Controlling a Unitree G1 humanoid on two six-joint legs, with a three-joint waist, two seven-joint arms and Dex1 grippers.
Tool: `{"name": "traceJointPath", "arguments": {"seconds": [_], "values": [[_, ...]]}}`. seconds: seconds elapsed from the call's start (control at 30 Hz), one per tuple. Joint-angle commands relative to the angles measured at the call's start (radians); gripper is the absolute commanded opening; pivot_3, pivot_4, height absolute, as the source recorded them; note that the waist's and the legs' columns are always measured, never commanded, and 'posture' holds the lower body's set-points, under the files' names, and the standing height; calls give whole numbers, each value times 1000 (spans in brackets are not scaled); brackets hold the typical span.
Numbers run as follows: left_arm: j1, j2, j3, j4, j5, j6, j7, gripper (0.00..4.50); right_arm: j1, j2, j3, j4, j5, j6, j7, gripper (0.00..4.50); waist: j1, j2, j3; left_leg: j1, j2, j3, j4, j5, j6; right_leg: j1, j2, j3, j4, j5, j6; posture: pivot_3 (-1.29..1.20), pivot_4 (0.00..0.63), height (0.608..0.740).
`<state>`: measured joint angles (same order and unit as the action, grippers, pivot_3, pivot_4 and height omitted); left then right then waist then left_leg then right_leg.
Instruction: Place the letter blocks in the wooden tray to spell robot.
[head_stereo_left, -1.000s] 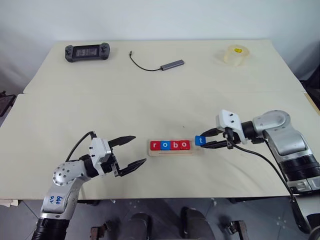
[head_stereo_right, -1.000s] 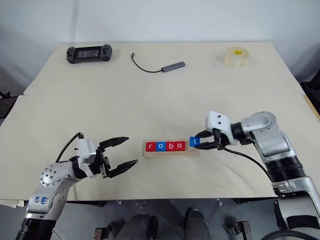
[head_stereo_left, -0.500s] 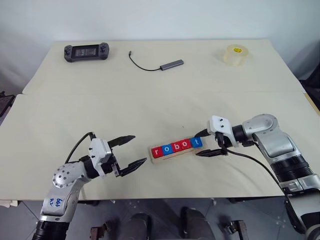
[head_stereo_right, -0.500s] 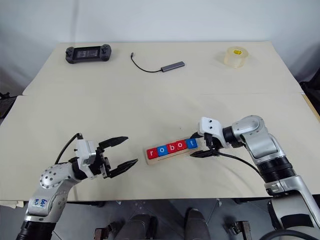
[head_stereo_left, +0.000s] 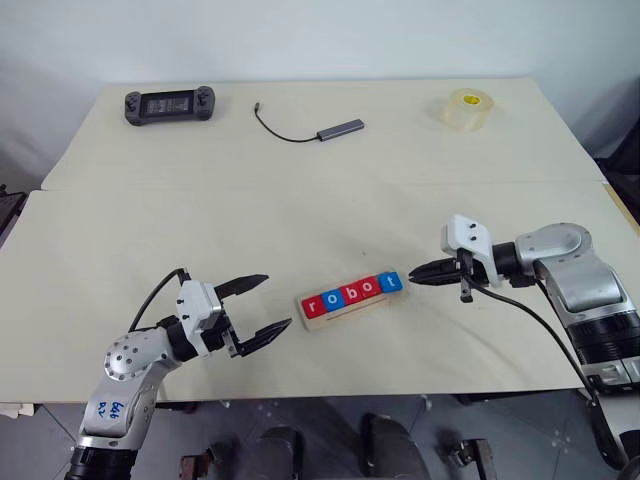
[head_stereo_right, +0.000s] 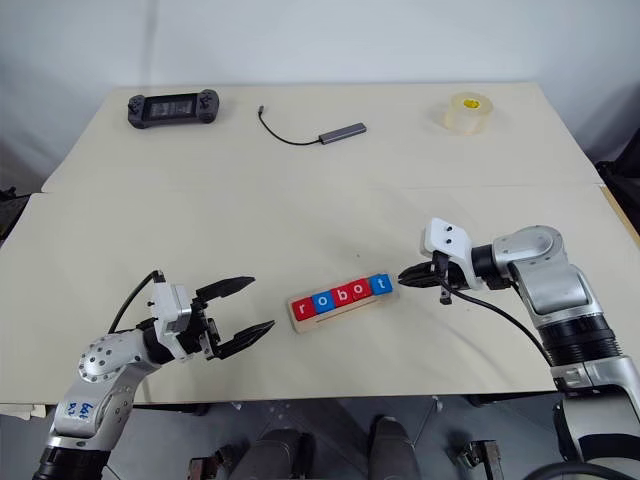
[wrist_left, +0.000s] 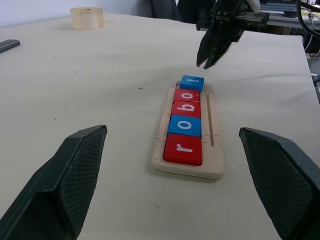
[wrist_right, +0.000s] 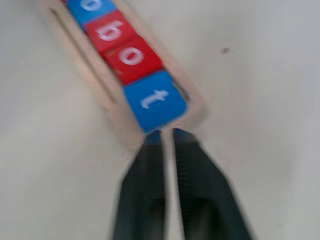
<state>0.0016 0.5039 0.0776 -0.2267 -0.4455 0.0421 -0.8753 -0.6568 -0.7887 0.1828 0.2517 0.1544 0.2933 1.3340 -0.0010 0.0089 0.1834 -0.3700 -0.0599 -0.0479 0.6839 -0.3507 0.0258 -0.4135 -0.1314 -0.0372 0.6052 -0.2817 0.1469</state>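
Pale tabletop (head_stereo_left: 330, 200), and going left to right here's where I'm at. My left gripper (head_stereo_left: 257, 307) is parked off to the left of the tray, fingers spread wide, holding nothing, same spot it was in a second ago.

Middle of the table: the wooden tray (head_stereo_left: 345, 311) now sits skewed, its right end swung up and away from me. A second ago it lay straight, so my shove turned the whole thing a bit. In it the letter blocks (head_stereo_left: 349, 294) run r, o, b, o, t in a row. The blue t (head_stereo_left: 391, 282) was out in my right fingers a second ago; now it's down at the right end, touching the red o (head_stereo_left: 371, 288). From my left wrist view it looks slightly cocked and riding the tray's end lip, so I'm guessing it isn't fully seated.

Right side: my right gripper (head_stereo_left: 416, 271) has let go, pulled back just off the t, and its fingers are pinched together with nothing between them.

So the word reads fine. I reckon what's left is a nudge on that t.
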Motion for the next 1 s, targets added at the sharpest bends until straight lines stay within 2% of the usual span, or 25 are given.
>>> {"name": "traceJointPath", "arguments": {"seconds": [0.03, 0.53, 0.8, 1.0], "values": [[0, 0, 13, -37, -5, -17, 4, 4500, -22, 22, 7, 10, -20, -35, -16, 42, 0, 0, 0, 0, 0, 0, 0, 0, 0, 0, 0, 0, 0, 0, 0, 0, 150, 740], [8, 1, 18, -42, -4, -20, 19, 4500, -9, 61, 34, -78, -17, 27, -31, 42, 1, 0, 0, 0, 0, 0, 0, 0, 0, 0, 0, 0, 0, 0, 0, 0, 150, 740], [9, 8, 27, -29, -6, -24, 12, 4500, 27, -6, -6, -142, 5, 67, -31, 42, 2, 0, 0, 0, 0, 0, 0, 0, 0, 0, 0, 0, 0, 0, 0, 0, 150, 740], [6, 11, 27, -28, -8, -21, 9, 4500, 75, -26, 21, -242, 46, 151, 10, 42, 2, 0, 0, 0, 0, 0, 0, 0, 0, 0, 0, 0, 0, 0, 0, 0, 150, 740]]}}
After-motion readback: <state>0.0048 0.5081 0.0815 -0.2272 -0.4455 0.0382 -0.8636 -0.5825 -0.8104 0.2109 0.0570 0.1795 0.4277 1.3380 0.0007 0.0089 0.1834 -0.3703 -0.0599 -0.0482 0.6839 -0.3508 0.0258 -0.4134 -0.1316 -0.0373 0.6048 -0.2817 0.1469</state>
